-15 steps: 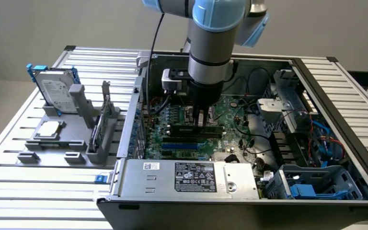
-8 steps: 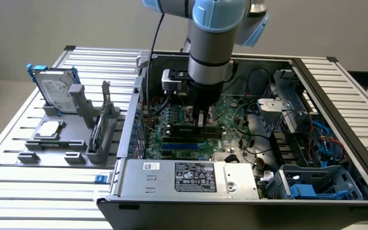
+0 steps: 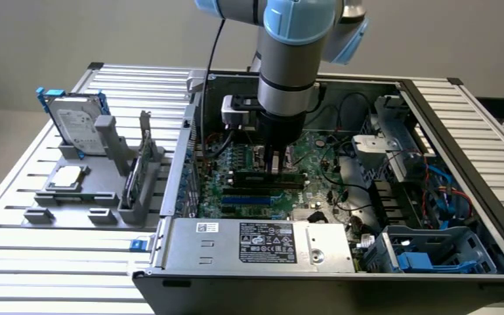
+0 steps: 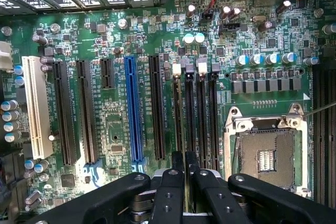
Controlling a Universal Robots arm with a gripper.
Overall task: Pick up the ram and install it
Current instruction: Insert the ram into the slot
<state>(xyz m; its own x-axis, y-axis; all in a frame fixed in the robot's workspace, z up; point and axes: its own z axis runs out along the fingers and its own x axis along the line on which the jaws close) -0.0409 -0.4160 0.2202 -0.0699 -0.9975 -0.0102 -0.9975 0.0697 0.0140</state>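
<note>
In the exterior view, the gripper [image 3: 275, 163] is seen down inside the open case [image 3: 462, 164], over the motherboard [image 3: 322, 172], with the ram [image 3: 268, 177] held upright between its fingers. In the wrist view, the fingers [image 4: 169, 192] are seen nearly closed on the ram's [image 4: 185, 162] thin edge, above the slots [image 4: 195, 114] beside the socket [image 4: 266, 156].

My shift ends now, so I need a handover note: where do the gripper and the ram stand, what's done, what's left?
Gripper: down inside the open computer case, fingers closed narrowly on the ram.
Ram: held upright along the black memory slots.
Done: pickup, carry to the slots.
Left: whether it is fully seated cannot be told; release not yet done.
</note>
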